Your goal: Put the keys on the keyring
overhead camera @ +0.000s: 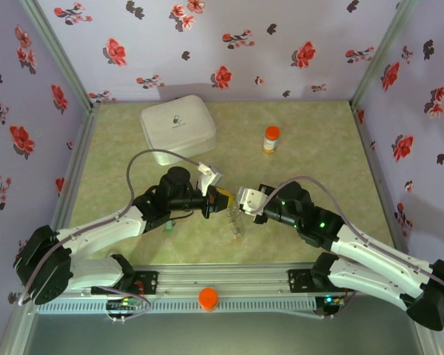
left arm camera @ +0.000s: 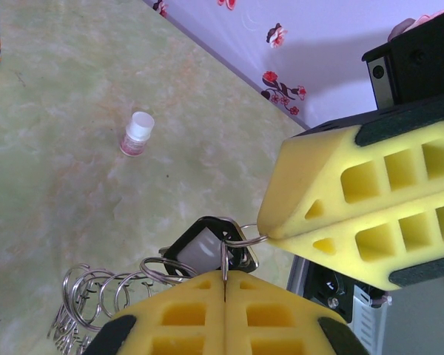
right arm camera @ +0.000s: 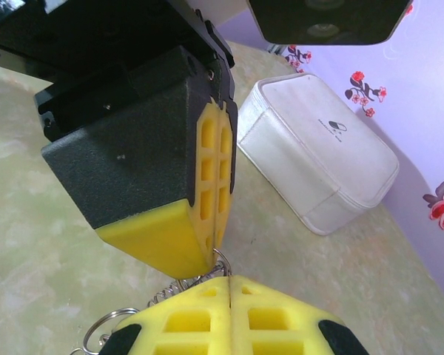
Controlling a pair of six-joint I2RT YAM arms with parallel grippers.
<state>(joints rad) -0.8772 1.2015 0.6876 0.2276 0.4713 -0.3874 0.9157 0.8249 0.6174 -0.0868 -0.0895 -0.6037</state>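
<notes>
On the mottled green tabletop [overhead camera: 318, 155] I see a white rounded plastic case [overhead camera: 177, 128] at eleven o'clock and an orange-capped pill bottle [overhead camera: 271, 138] at one. A tiny green-headed key [overhead camera: 168, 226] lies near seven.

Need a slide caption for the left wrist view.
Left claw and right claw both shut on the dangling keyring, black-headed key at their tips, above the table.

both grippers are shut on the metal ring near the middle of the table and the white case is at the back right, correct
No: the white case is at the back left, as the top external view shows. The left gripper and right gripper are indeed shut on the metal ring mid-table.
</notes>
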